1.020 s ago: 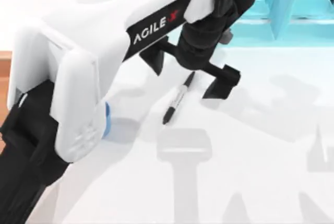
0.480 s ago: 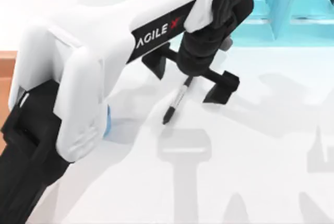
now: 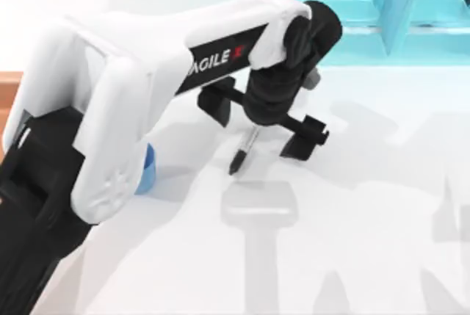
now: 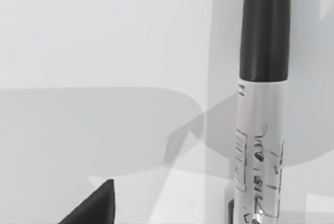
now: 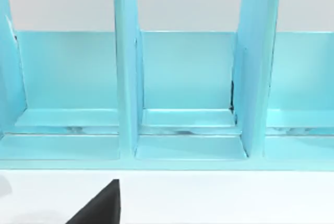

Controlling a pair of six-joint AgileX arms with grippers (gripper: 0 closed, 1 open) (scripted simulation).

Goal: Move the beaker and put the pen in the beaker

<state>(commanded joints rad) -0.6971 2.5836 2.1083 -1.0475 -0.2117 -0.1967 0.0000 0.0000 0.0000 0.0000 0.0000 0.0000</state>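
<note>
1. White table (image 3: 352,256) from the top view, with a light-blue shelf (image 3: 382,6) along its far edge. I read the task as barely started: the pen (image 3: 242,152) lies flat on the table near the middle, and the beaker (image 3: 147,169) stands well apart from it toward the left, mostly hidden under my left arm. Nothing is in the beaker that I can see, and neither thing is lifted.

2. Same view, pose: my left arm reaches from the lower left across the table, wrist pointing down, and the left gripper (image 3: 261,125) hangs over the pen's upper end with fingers spread wide, one either side of the pen. I judge it set for a grasp, not yet closed.

3. Left wrist view: the pen (image 4: 263,104) lies close below, black end and labelled grey-white barrel both free, resting on the table (image 4: 104,51). One dark fingertip (image 4: 96,208) sits well aside of it, not touching.

4. Right wrist view: the shelf (image 5: 185,78) faces the camera, its compartments bare, with table (image 5: 235,198) in front. A black fingertip (image 5: 102,205) shows; I cannot tell the right gripper's state. That arm looks parked.
</note>
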